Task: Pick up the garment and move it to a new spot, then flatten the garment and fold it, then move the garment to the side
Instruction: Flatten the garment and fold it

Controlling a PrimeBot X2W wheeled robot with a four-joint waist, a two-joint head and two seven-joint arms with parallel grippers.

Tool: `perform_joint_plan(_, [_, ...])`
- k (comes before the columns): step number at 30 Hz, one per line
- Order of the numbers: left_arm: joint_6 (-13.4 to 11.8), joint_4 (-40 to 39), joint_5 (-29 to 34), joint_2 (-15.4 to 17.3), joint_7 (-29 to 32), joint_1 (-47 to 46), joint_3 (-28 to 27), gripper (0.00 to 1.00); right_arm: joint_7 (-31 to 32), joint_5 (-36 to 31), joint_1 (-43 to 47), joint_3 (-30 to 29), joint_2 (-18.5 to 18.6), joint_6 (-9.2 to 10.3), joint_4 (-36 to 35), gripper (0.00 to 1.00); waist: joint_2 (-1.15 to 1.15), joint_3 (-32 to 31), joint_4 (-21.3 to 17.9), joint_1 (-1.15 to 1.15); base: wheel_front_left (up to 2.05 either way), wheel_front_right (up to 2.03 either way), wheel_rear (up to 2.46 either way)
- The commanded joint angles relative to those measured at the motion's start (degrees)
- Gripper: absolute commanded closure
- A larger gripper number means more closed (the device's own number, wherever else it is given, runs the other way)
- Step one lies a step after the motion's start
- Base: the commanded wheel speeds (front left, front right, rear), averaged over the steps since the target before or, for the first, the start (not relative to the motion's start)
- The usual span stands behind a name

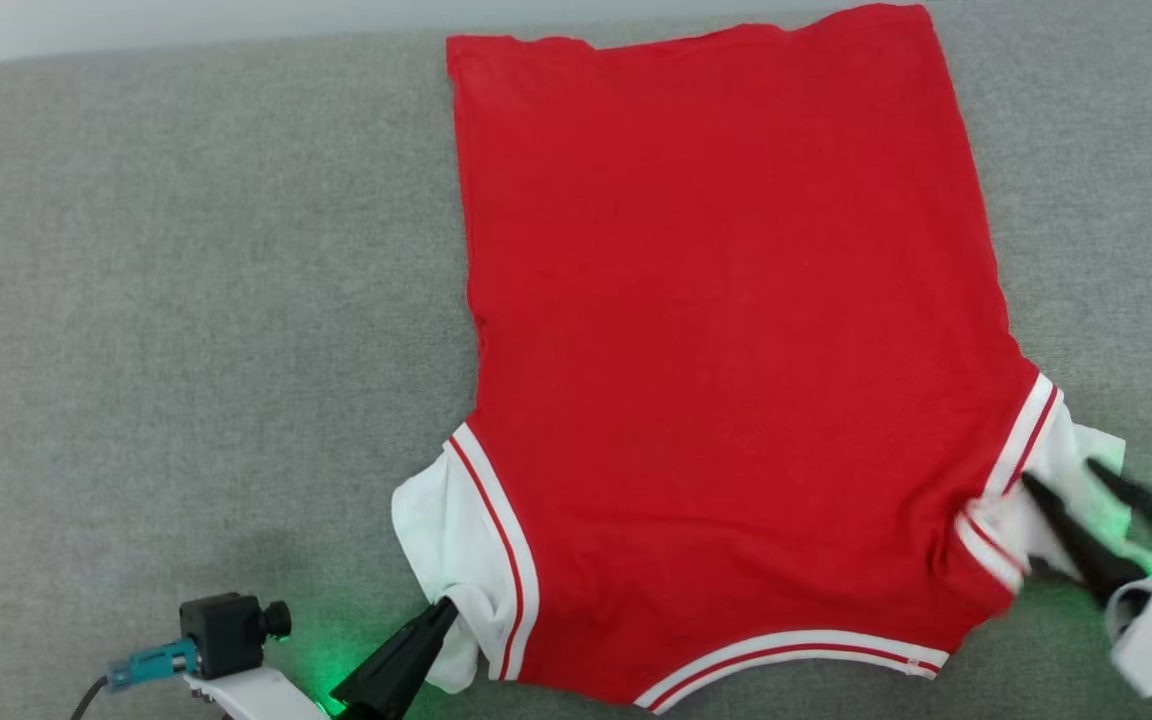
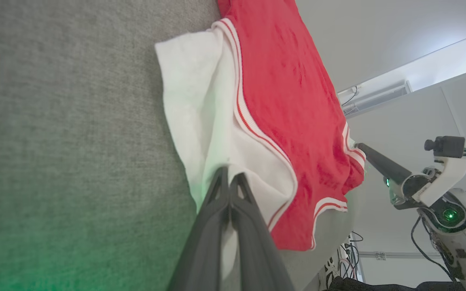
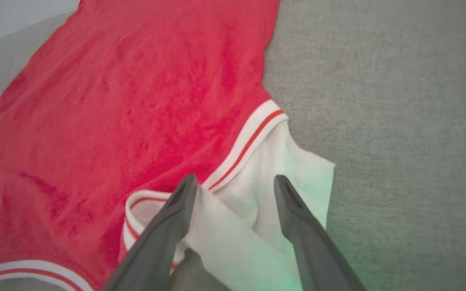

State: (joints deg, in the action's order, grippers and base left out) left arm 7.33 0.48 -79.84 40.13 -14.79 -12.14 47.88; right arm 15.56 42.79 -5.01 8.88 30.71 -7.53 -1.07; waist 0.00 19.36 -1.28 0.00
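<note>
A grey cloth-covered counter (image 1: 186, 300) carries the garment (image 1: 726, 350), spread flat with its plain red side up and collar trim nearest the robot. The left pincer (image 1: 441, 610) is clamped on the white left sleeve (image 1: 436, 530). The right pincer (image 3: 235, 182) is spread wide, its fingers straddling the right sleeve (image 3: 297, 173).

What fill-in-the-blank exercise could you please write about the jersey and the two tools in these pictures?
1. The garment lies spread on a ____ fabric surface.
2. The left tool is ____ on one white sleeve.
3. The right tool is ____, its fingers either side of the other sleeve.
Missing words: gray; shut; open.
</note>
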Motion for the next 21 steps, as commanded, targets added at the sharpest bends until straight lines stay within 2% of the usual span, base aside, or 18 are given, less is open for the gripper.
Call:
perform_joint_plan(1, [0.27, -0.31, 0.63, -0.19, -0.22, 0.19, -0.11, 1.00, 0.73, -0.27, -0.23, -1.27, 0.81, 0.08, -1.48, 0.00, 0.00, 0.50, 0.25, 0.00, 0.00, 0.00, 0.00])
perform_joint_plan(4, [0.27, -1.69, 2.44, -0.65, -0.32, -1.31, -0.03, 1.00, 3.67, -1.28, -0.87, -6.64, 2.71, 0.08, -7.35, 0.00, 0.00, 2.40, 1.56, 0.00, 0.00, 0.00, 0.00])
perform_joint_plan(11, [0.27, -2.57, 5.12, -2.35, -0.04, -5.31, 2.47, 1.00, 10.80, -2.36, -6.41, -12.74, 4.83, 0.08, -12.33, 0.00, 0.00, 5.39, 5.24, 0.00, 0.00, 0.00, 0.00])
perform_joint_plan(16, [0.27, -2.66, 6.84, -3.54, 0.54, -8.79, 5.30, 1.00, 19.28, -3.95, -15.44, -11.47, 6.73, 0.08, -10.18, 0.00, 0.00, 7.52, 9.69, 0.00, 0.00, 0.00, 0.00])
perform_joint_plan(21, [0.22, -3.98, 7.79, -3.64, 0.16, -11.25, 6.31, 1.00, 29.61, -3.61, -29.21, -8.53, 5.73, 0.08, -1.17, 0.00, 0.00, 10.42, 13.05, 0.00, 0.00, 0.00, 0.00])
